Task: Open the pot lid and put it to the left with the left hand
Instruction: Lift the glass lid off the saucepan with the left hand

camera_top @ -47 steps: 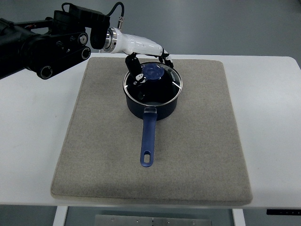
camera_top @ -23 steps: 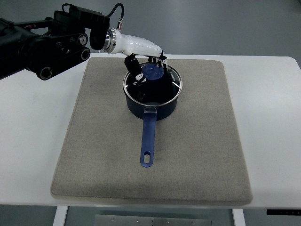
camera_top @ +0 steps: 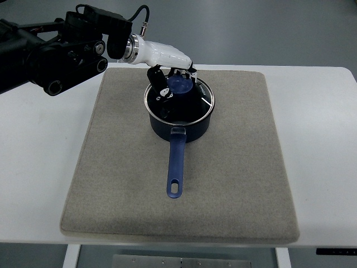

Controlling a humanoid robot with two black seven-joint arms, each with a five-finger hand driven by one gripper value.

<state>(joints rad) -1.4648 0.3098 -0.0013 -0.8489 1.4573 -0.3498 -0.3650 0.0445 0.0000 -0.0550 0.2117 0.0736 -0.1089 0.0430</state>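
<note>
Blue pot (camera_top: 179,120) on the mat (camera_top: 234,167) — glass lid (camera_top: 179,99) on, its knob (camera_top: 179,85) pinched by the left hand (camera_top: 174,75).

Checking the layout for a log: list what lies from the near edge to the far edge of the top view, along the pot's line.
White table edge → grey felt mat → blue pot handle → dark blue pot → glass lid with blue knob → left hand, white-shelled, over the knob.
</note>
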